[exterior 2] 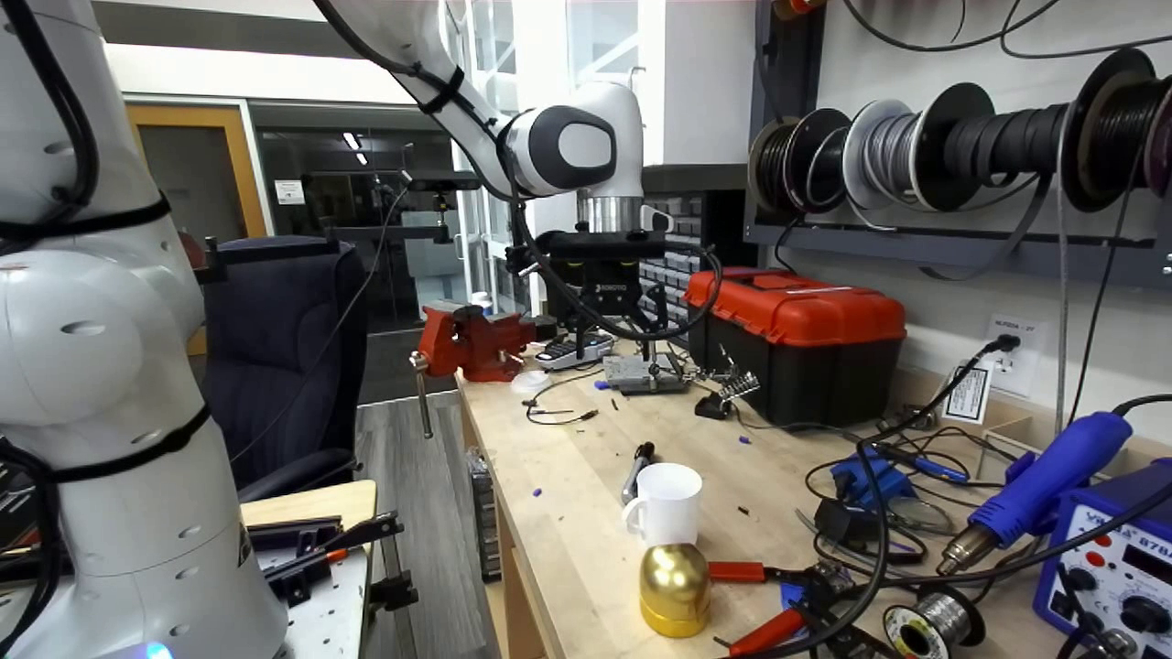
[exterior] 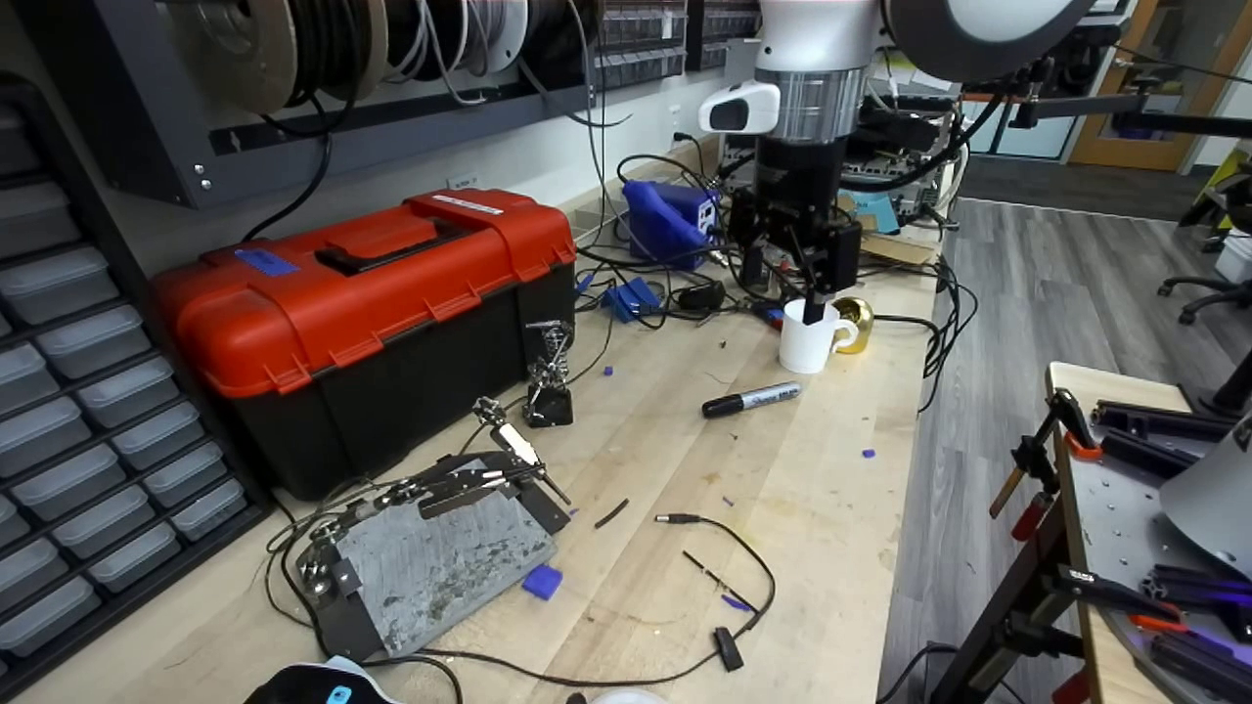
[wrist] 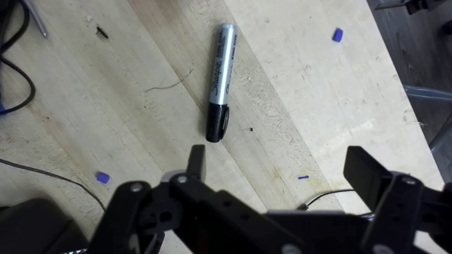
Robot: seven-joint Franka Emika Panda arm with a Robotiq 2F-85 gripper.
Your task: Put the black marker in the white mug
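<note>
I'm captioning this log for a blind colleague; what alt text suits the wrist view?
A black-capped silver marker lies on a pale wooden worktop, upper middle. The open black claw shows along the bottom, holding nothing; purple bits and dark cables lie around.

Black-and-silver marker [wrist: 221,83], white mug [exterior 2: 670,505]

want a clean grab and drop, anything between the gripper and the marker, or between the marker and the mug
Nothing visible blocks either path. Between the open gripper and the black marker, the wrist view shows only a dark speck on the tabletop; in an exterior view, no object lies between marker and white mug.
</note>
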